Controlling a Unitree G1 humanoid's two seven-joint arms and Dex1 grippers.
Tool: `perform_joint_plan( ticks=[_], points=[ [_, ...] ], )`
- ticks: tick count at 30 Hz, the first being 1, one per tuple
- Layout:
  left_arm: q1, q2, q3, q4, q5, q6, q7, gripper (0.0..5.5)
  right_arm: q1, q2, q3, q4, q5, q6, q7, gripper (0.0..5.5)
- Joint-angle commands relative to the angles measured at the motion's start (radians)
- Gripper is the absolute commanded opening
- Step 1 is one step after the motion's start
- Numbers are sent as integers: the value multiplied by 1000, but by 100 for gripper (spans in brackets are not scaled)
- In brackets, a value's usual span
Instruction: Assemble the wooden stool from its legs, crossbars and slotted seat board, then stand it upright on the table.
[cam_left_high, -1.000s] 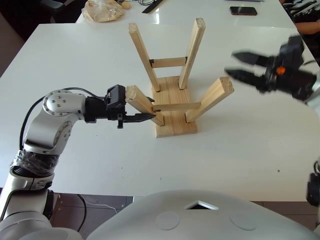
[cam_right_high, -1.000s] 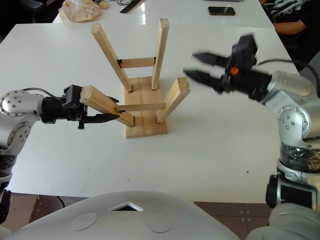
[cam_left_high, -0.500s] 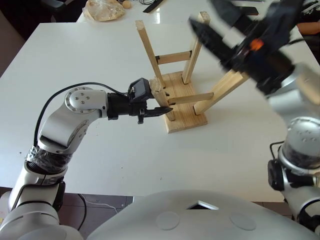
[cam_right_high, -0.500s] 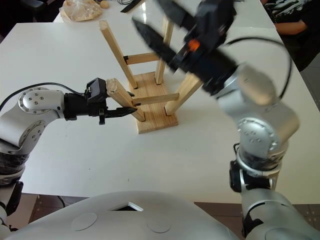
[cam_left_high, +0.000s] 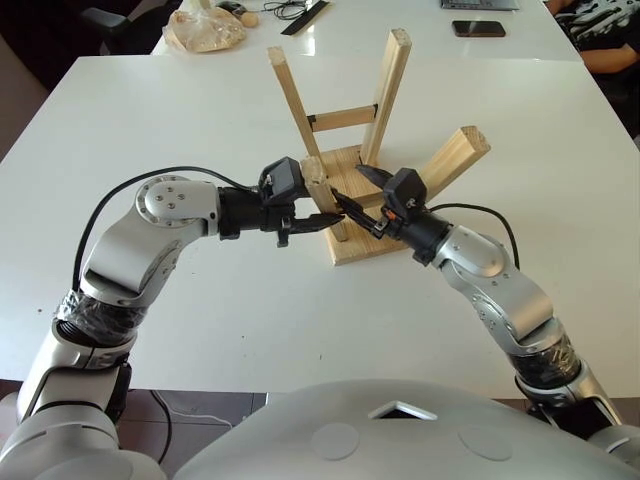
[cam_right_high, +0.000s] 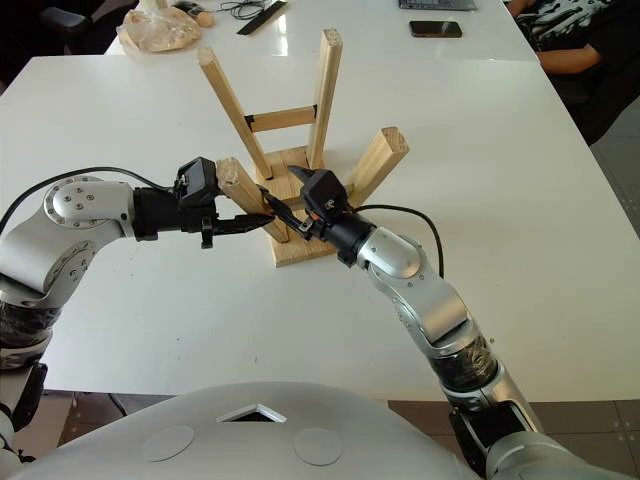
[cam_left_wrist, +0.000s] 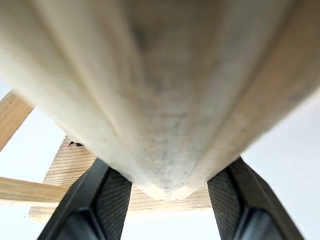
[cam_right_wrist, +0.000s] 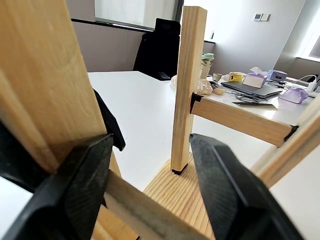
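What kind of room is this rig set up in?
Probably an office or meeting room. There is a large white table with a black office chair beyond it. What looks like a closed laptop and a phone lie on the adjoining table.

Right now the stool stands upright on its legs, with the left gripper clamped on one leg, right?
Not upright. The left eye view shows the stool upside down, its seat board flat on the table and its legs pointing up. The left gripper is indeed clamped on one leg.
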Motion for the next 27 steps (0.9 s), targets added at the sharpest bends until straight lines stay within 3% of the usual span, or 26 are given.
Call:
perform_joint_plan(
  ticks=[1,4,7,9,11,14,19,23,27],
  points=[
    [59,21,-62,40,62,57,-3,205,-34,26,-111,-94,164,56,69,279],
    [76,14,-59,58,59,59,7,205,-188,84,-298,-197,450,121,4,279],
    [83,13,-49,71,54,59,12,205,-381,54,-535,-160,698,132,-119,279],
    [80,12,-43,71,51,62,18,205,-443,-34,-665,-75,696,135,-147,279],
    [79,8,-37,64,44,67,23,205,-422,-149,-712,59,535,114,-128,279],
    [82,4,-31,49,37,74,30,205,-302,-288,-631,305,188,-73,-55,317],
    [67,1,-29,55,39,73,24,205,-175,-262,-533,443,-9,-185,-50,365],
    [52,-3,-31,56,38,78,21,205,-105,-173,-394,302,-83,-149,-47,365],
    [3,-45,-91,48,49,95,21,205,-198,17,-158,-51,111,120,-3,365]
  ],
)
